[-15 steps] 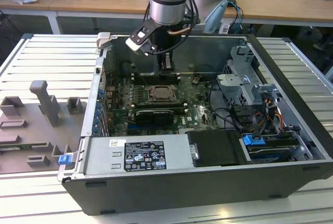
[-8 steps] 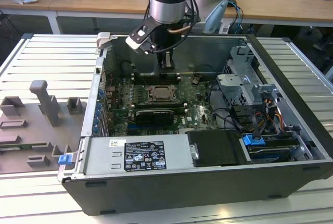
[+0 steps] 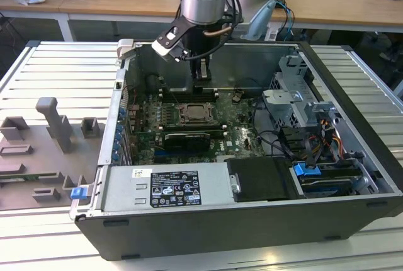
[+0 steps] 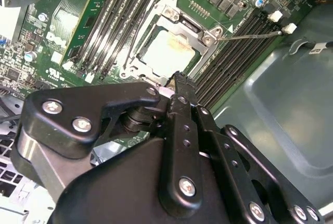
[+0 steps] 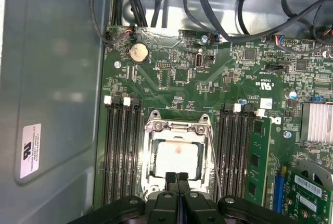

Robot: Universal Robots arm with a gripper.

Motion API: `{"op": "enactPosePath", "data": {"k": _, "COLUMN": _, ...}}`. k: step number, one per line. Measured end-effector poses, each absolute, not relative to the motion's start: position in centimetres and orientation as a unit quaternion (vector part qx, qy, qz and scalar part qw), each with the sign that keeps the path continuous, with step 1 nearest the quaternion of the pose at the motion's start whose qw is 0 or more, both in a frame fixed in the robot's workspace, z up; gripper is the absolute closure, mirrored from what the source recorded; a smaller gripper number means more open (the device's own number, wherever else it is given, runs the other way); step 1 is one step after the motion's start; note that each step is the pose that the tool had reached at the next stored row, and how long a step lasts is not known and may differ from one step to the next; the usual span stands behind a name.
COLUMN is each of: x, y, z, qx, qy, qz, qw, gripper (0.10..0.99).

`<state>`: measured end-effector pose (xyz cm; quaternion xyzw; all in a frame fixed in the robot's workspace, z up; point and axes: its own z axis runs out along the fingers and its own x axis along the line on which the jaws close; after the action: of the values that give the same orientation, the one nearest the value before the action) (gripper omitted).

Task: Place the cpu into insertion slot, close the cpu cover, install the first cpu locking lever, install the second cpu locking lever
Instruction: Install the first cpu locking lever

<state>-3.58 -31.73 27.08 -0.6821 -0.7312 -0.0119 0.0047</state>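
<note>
I've got the gripper just over the cpu cover — fingers pressed together, cpu seated underneath.

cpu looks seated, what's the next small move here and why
Probably lower the shut jaws onto the free lever and press it toward its catch. The cpu shows through the window of the cover, which lies flat over it. That lever juts out from the socket's corner, seemingly unlatched, and the jaws hang empty near the cover's edge.
</note>
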Motion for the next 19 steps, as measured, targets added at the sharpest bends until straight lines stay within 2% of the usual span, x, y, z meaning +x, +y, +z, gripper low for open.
{"op": "enactPosePath", "data": {"k": 19, "x": -3.58, "y": -31.67, "z": 27.92, "qx": -0.682, "qy": -0.731, "qz": -0.013, "qw": 0.003, "gripper": 0.980}}
